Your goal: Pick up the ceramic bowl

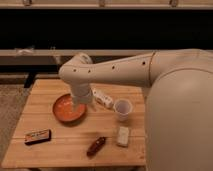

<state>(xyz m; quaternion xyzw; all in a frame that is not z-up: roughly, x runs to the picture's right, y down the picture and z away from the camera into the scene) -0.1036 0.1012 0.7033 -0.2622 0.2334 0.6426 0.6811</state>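
Note:
The ceramic bowl [66, 111] is a shallow round orange-red bowl lying on the left middle of the wooden table [50, 145]. My white arm reaches in from the right and bends down over the bowl. My gripper [80, 106] hangs high over the bowl's right rim. The arm's wrist covers the right part of the bowl.
A small translucent white cup [123, 108] stands right of the bowl. A white box [103, 98] lies behind it. A flat dark packet [38, 136] lies front left, a brown bar [96, 145] and a pale packet [123, 136] at the front. A dark shelf runs behind the table.

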